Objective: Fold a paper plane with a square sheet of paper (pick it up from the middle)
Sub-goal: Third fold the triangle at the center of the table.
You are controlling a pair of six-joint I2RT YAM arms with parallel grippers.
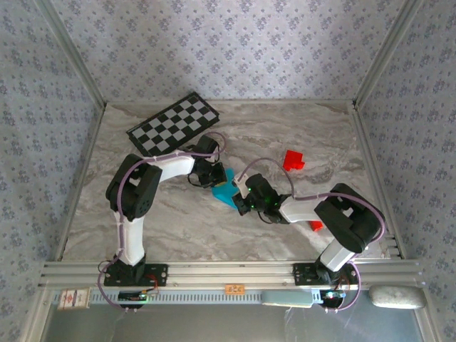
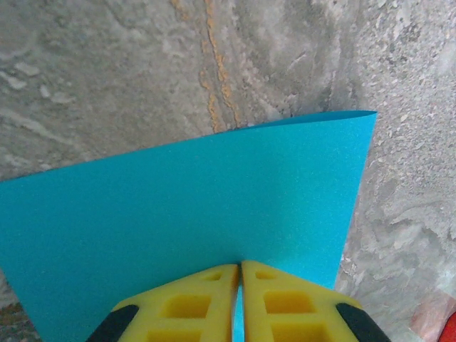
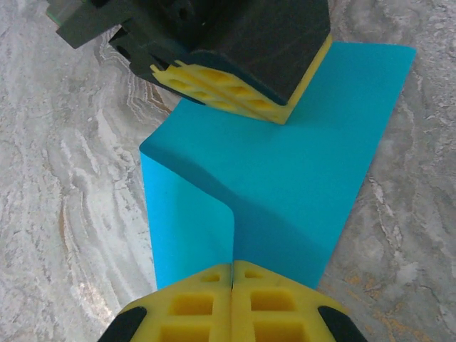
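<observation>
Bent cyan square sheet of paper (image 1: 226, 191), left gripper (image 2: 240, 267) pressing down on its 10 o'clock side, right gripper (image 3: 233, 267) clamped on its 4 o'clock edge

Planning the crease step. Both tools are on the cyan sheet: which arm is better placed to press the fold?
Right, probably. The right tool is shut on the sheet where the bend runs into its grip; the left tool presses down on an uncreased part on the far side, better suited to anchoring.
</observation>
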